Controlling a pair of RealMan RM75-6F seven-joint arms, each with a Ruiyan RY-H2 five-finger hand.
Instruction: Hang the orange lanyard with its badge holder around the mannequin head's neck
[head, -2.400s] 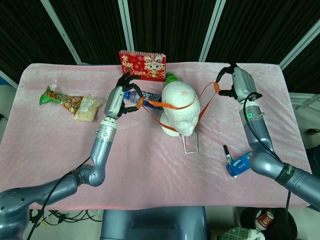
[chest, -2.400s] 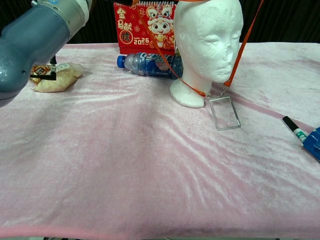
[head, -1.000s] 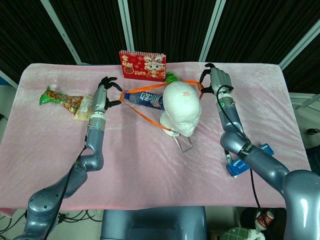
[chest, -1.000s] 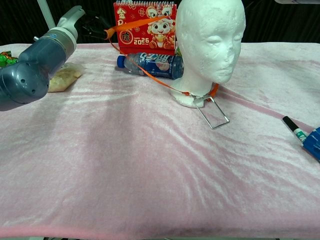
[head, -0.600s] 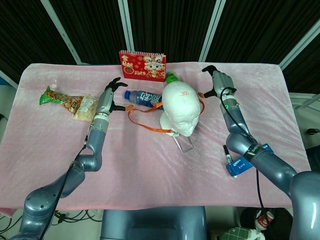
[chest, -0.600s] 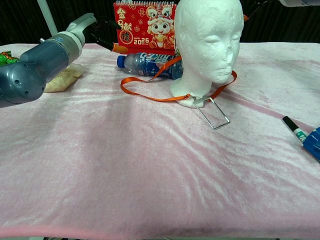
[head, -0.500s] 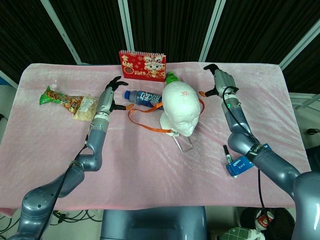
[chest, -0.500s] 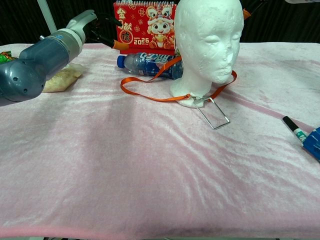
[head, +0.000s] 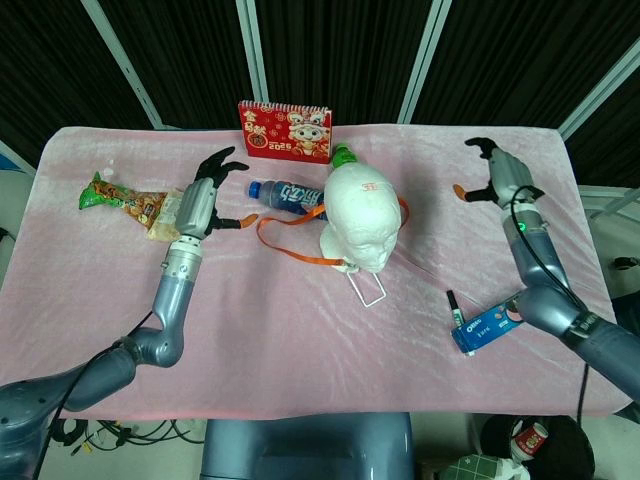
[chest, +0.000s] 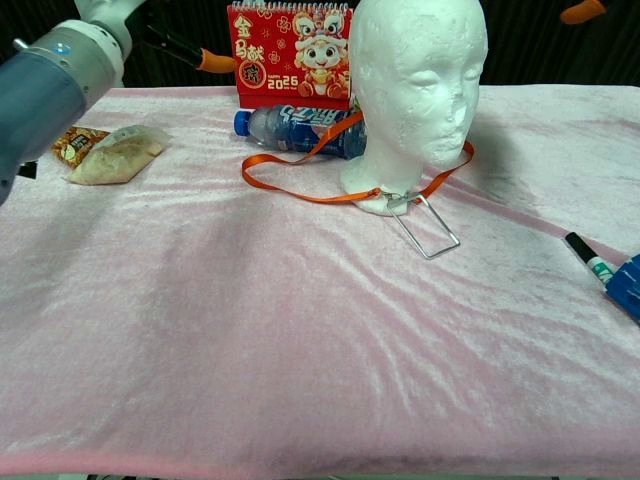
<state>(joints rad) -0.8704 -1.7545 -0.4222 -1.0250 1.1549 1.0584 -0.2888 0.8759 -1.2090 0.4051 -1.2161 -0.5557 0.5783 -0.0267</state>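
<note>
From the head view, the orange lanyard (head: 290, 232) is lying looped around the mannequin head (head: 362, 217), slack trailing on the desk (head: 300, 340). The left hand (head: 203, 197) and right hand (head: 503, 178) are hovering with fingers apart, holding nothing; both should lift clear without snagging.

From the chest view, the badge holder (chest: 430, 227) is resting just beside the neck base, so hanging looks done.
</note>
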